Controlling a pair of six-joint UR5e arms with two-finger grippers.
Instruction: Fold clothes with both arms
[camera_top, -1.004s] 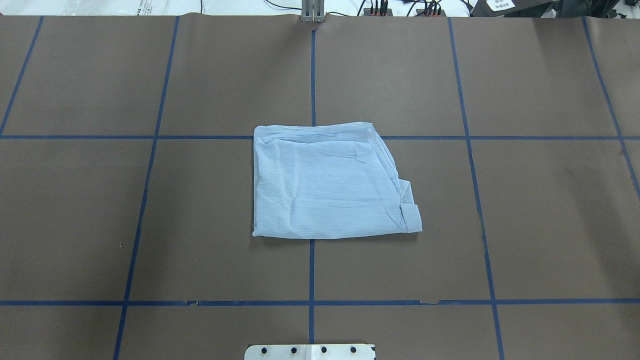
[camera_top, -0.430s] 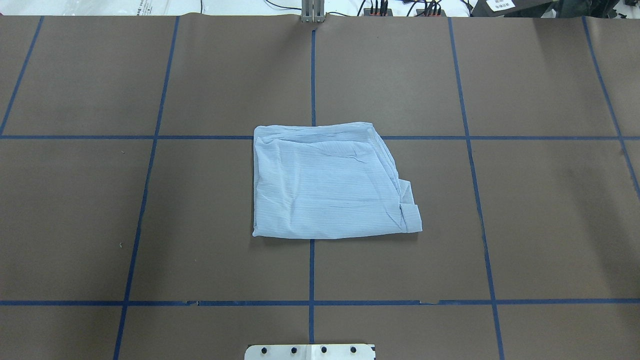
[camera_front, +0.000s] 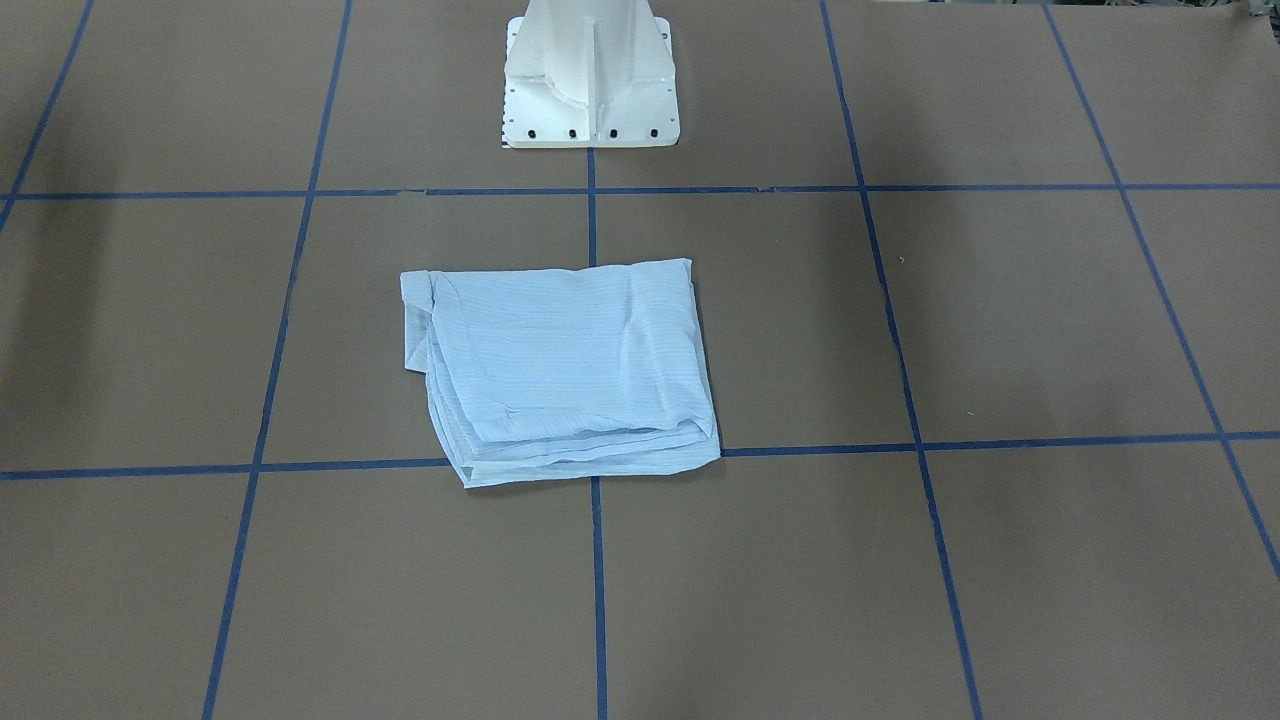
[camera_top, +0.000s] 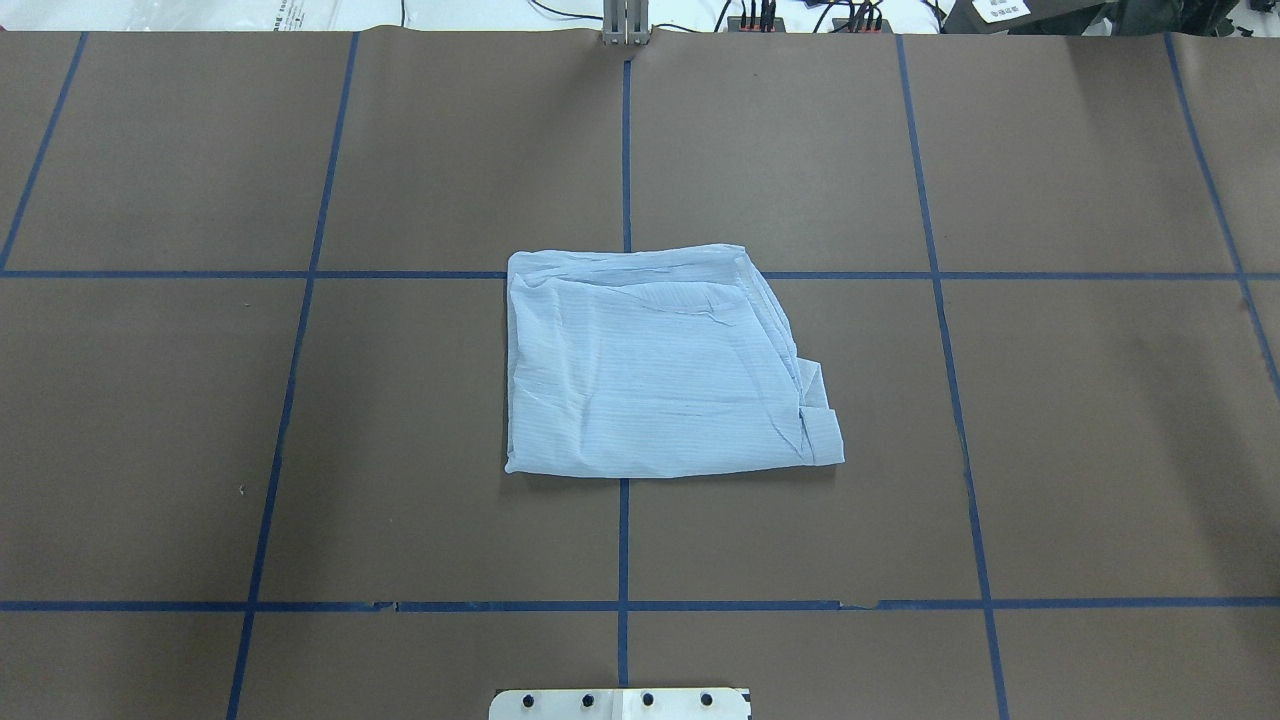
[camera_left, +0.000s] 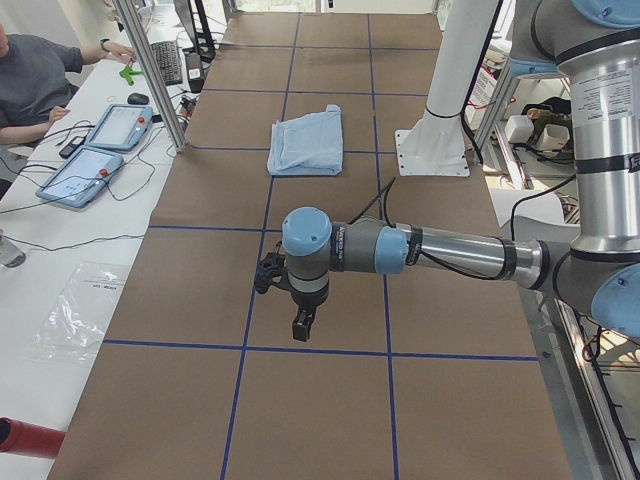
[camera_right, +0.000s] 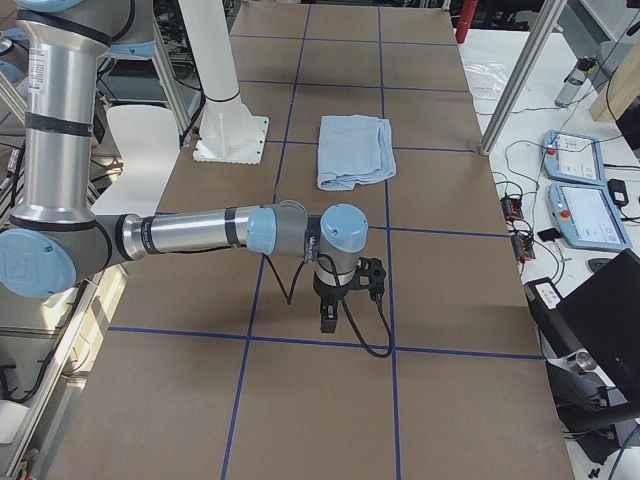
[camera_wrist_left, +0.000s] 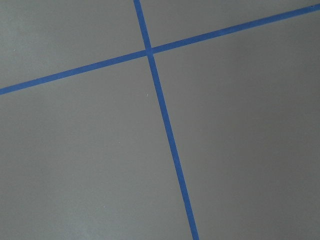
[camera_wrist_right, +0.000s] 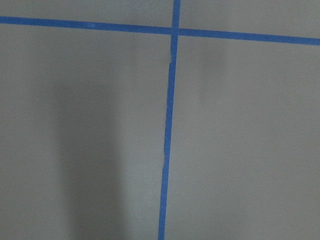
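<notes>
Over on the left, the left arm (camera_left: 440, 250) reaches out low across the brown table (camera_top: 200, 450). Its left gripper (camera_left: 301, 325) points down above a blue tape line (camera_left: 420, 354), and I can't tell from here whether its fingers are apart or together. In the middle, in front of the white pedestal (camera_front: 590, 90), the light blue striped shirt (camera_top: 655, 365) lies folded into a rough rectangle over a crossing of tape lines, with nothing touching it. To the right, the right arm (camera_right: 200, 232) hangs its right gripper (camera_right: 328, 318) the same way, well apart from the shirt. I can't make out how its jaws stand either.
</notes>
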